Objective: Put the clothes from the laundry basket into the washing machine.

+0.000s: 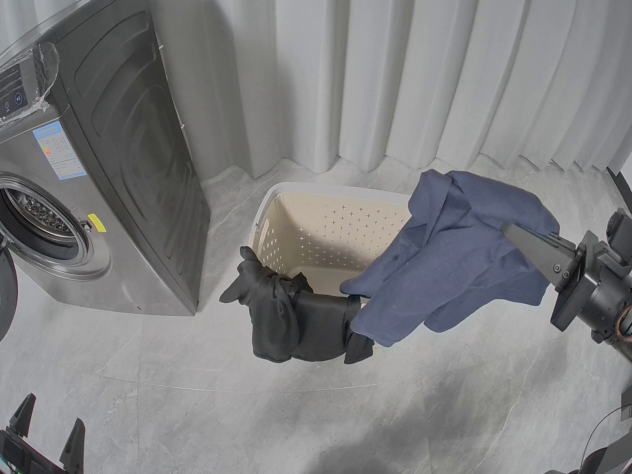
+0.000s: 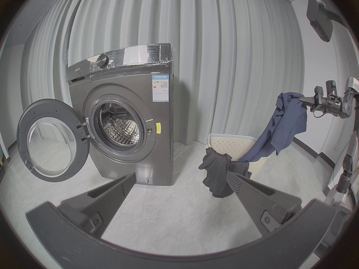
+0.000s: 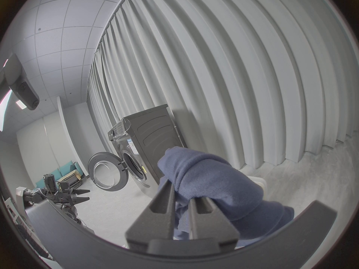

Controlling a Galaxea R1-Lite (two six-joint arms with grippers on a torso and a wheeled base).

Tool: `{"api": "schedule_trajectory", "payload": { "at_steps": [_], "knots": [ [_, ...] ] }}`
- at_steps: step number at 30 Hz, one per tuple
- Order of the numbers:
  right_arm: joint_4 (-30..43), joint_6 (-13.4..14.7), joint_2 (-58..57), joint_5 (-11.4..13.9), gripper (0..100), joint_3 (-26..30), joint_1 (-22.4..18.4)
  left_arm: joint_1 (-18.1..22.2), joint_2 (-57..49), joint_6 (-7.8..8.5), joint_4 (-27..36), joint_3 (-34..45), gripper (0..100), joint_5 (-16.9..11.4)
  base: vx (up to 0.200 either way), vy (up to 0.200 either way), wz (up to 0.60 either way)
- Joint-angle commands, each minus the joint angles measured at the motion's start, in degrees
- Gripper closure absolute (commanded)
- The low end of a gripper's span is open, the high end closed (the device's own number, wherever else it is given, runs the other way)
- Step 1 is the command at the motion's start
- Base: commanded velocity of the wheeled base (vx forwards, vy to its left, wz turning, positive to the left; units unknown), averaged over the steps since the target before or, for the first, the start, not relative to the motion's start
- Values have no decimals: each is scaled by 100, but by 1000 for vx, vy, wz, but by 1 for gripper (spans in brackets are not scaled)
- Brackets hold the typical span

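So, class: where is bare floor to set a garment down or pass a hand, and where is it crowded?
Bare floor: the strip between washing machine and laundry basket, and the wide stretch from basket to the open left hand. Crowded: the basket's near rim, draped by the black garment, with the blue garment hanging there from the right hand.

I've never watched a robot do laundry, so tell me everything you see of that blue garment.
The blue garment looks like a soft, dark blue knit top, crumpled and folded. The right end effector is shut on a bunched part, holding it raised over the laundry basket. It hangs slanting down, its lowest end at the basket's front rim beside a black garment; whether they touch is unclear.
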Motion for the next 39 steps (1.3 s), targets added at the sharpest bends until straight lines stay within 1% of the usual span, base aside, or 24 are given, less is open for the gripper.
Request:
{"api": "schedule_trajectory", "payload": {
  "at_steps": [1, 14, 19, 39],
  "knots": [
    [2, 5, 38, 9, 100, 0, 6, -1, -68, -4, 0, 92, 0, 2, 0, 200, 0],
    [-6, 5, 100, 18, 100, 0, 15, -1, -68, -21, 0, 92, 0, 2, 0, 200, 0],
    [2, 14, 100, 88, 100, 17, 23, -1, -68, -30, 0, 92, 0, 2, 0, 200, 0],
    [-33, 23, 126, 114, 100, 0, 67, -1, -68, -30, 0, 92, 0, 2, 0, 200, 0]
  ]
}}
